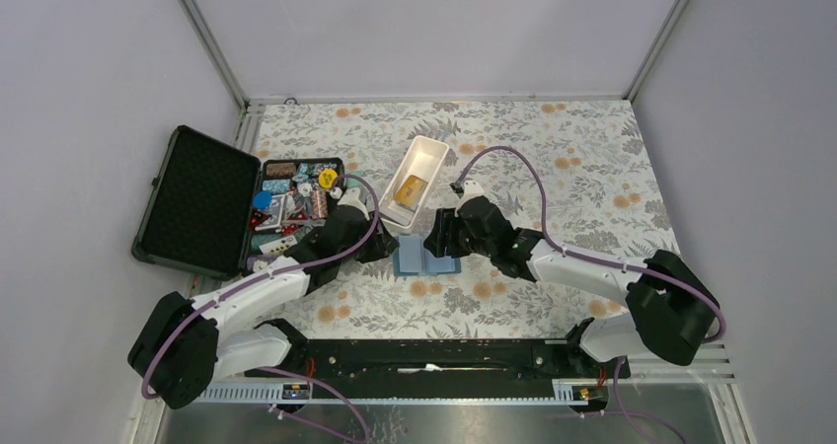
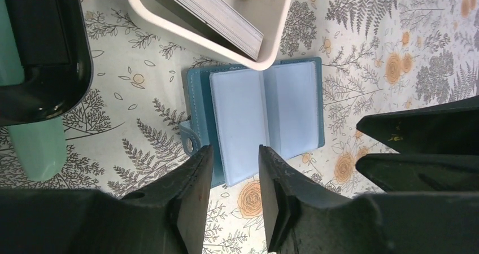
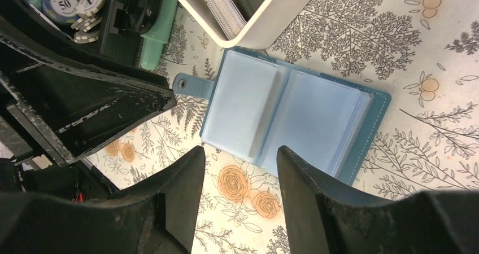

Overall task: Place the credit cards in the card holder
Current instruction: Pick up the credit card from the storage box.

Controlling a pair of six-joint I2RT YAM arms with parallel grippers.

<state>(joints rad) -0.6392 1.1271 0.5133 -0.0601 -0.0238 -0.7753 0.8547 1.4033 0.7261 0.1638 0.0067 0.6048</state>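
Observation:
The teal-blue card holder lies open and flat on the floral table, its light blue pages up. A golden-orange credit card lies on top in the white tray just behind it. The wrist views show a stack of card edges in that tray. My left gripper is open at the holder's left edge, nothing between its fingers. My right gripper is open at the holder's right side, also holding nothing. No dark card shows.
The white tray runs diagonally behind the holder, its near end almost touching it. At the left stands an open black foam-lined case with a tray of mixed trinkets and poker chips.

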